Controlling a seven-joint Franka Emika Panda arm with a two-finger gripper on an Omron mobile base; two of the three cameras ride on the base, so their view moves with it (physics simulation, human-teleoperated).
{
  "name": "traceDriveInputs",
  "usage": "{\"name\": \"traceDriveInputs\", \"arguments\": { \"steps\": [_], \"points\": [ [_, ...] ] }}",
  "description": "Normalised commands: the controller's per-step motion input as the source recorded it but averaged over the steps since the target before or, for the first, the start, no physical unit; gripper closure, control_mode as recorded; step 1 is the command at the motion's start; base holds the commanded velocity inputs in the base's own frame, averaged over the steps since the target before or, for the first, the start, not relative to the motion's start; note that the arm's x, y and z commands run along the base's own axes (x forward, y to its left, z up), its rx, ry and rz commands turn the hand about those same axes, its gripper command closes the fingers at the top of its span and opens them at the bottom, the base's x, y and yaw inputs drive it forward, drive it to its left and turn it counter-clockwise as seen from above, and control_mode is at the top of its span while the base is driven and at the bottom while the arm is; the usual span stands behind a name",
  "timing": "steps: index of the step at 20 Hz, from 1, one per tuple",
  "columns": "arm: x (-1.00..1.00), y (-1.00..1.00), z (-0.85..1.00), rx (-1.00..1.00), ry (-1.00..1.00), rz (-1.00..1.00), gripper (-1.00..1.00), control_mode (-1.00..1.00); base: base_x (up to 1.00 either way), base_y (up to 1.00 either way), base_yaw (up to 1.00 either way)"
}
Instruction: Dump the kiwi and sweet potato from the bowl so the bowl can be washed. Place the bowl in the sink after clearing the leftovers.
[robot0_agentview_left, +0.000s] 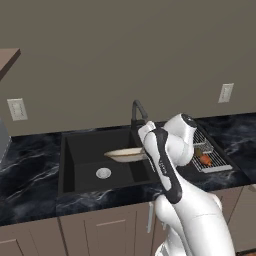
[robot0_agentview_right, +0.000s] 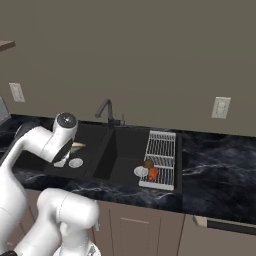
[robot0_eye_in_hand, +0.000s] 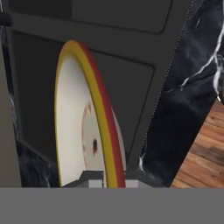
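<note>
The placing step is judged to be in hand: the bowl (robot0_agentview_left: 126, 154) is carried, tipped steeply on its side, above the left basin of the sink (robot0_agentview_left: 80, 150), and nothing is seen inside it. The claw (robot0_eye_in_hand: 107, 180) is clenched on the rim of the bowl, which is seen edge-on in the hand view between the two tips.

The kiwi (robot0_agentview_right: 148, 164) and the sweet potato (robot0_agentview_right: 153, 173) are found just beside each other at the near end of the wire rack (robot0_agentview_right: 162, 147), over the right basin, so the dumping seems to be done.

For the next move, the bowl is to be lowered to the basin floor, near the drain (robot0_agentview_left: 103, 173), and only then released.

Counted: one bowl, one kiwi, one sweet potato, one faucet (robot0_agentview_left: 138, 110), two basins in the black table (robot0_agentview_left: 30, 175).
</note>
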Motion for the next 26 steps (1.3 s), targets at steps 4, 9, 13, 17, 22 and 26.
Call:
{"name": "traceDriveInputs", "arguments": {
  "steps": [4, 9, 13, 17, 22, 26],
  "points": [
    [0.05, 0.2, -0.03, 0.0, 0.0, 0.0, 1.0, -1.0, 0.0, 0.0, 0.0],
    [0.35, 0.3, -0.19, 0.0, -0.03, 0.0, 1.0, -1.0, 0.0, 0.0, 0.0],
    [0.46, 0.07, -0.06, 0.0, 0.0, -0.02, 1.0, -1.0, 0.0, 0.0, 0.0],
    [0.47, 0.07, -0.01, 0.0, 0.02, -0.06, 1.0, -1.0, 0.0, 0.0, 0.0],
    [0.5, 0.12, -0.1, -0.03, 0.09, -0.09, 1.0, -1.0, 0.0, 0.0, 0.0],
    [0.16, 0.27, -0.31, -0.12, 0.21, -0.02, 1.0, -1.0, 0.0, 0.0, 0.0]
  ]
}}
